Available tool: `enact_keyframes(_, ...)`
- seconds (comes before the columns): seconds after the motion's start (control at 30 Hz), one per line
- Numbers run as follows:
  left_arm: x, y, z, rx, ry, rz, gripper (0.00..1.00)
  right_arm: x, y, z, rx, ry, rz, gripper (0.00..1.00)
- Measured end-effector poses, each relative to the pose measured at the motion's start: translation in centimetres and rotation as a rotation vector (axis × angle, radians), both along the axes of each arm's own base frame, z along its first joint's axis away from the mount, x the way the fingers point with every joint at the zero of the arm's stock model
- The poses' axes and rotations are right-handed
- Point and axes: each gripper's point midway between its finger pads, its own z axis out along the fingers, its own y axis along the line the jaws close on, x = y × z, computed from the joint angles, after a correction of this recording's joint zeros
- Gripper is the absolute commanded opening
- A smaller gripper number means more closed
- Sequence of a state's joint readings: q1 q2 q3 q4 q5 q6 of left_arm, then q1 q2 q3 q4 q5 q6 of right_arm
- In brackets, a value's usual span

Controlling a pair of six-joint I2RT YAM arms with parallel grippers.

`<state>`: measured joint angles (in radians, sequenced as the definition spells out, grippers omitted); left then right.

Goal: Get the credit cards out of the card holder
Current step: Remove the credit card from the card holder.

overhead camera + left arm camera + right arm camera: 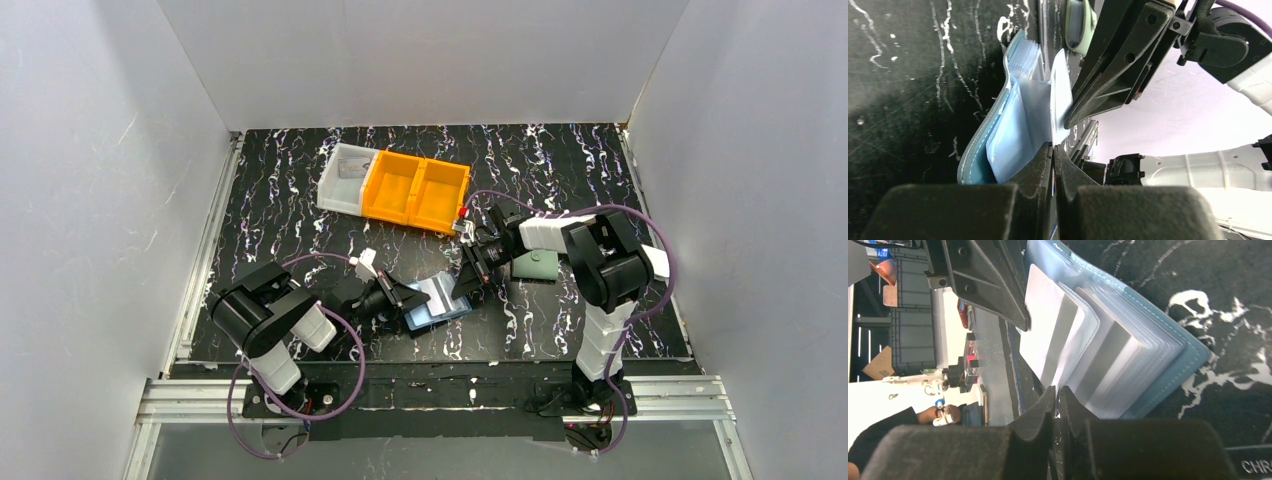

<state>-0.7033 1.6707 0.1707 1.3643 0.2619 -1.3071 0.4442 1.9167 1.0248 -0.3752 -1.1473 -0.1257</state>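
Observation:
The blue card holder (438,303) lies open on the black table between my two grippers, its clear pockets fanned out (1128,355) and its light blue inside showing (998,145). One pale credit card (1045,325) with a grey stripe sticks out of a pocket. My left gripper (1053,147) is shut on one edge of this card (1060,90). At the opposite corner my right gripper (1057,390) has its jaws only a thin slit apart, with the card's corner pinched in it. In the top view the left gripper (406,299) and right gripper (467,288) flank the holder.
A grey-green wallet (535,265) lies just right of the right gripper. An orange double bin (415,190) and a white bin (345,178) stand behind the holder. White walls enclose the table on three sides.

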Motion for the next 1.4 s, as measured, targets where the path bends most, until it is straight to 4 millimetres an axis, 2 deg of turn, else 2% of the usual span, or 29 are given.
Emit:
enact_keyframes(0.13, -0.2, 0.4, -1.1, 0.024, 0.021, -0.006, 0.0, 0.3, -0.5, -1.0, -0.037, -0.004, -0.005, 0.01)
enact_keyframes(0.3, -0.6, 1.4, -2.0, 0.042, 0.047, -0.006, 0.0, 0.4, -0.9, -1.8, -0.079, -0.018, -0.009, 0.01)
enact_keyframes(0.57, -1.6, 2.5, -2.8, 0.051, 0.085, -0.018, 0.0, 0.5, -1.1, -1.8, -0.093, -0.025, -0.006, 0.01)
enact_keyframes(0.73, -2.8, 3.7, -2.3, 0.05, 0.076, -0.018, 0.0, 0.5, -1.2, -1.8, -0.104, -0.031, -0.002, 0.2)
enact_keyframes(0.83, -3.1, 3.9, -0.8, 0.034, 0.034, -0.029, 0.0, 0.5, -1.2, -1.6, -0.103, -0.038, 0.007, 0.3)
enact_keyframes(1.0, -3.3, 3.8, 3.4, 0.024, -0.107, -0.071, 0.0, 1.0, -1.6, -0.9, -0.122, -0.123, 0.025, 0.43)
enact_keyframes(1.13, -3.0, 3.6, 6.9, 0.091, -0.219, -0.119, 0.0, 1.9, -2.3, -0.2, -0.158, -0.251, 0.041, 0.54)
enact_keyframes(1.27, -2.8, 3.9, 10.4, 0.23, -0.346, -0.193, 0.0, 2.6, -2.9, 2.4, -0.156, -0.416, 0.048, 0.61)
enact_keyframes(1.4, -2.8, 4.4, 11.7, 0.379, -0.426, -0.284, 0.0, 2.5, -2.8, 5.4, -0.088, -0.54, 0.064, 0.65)
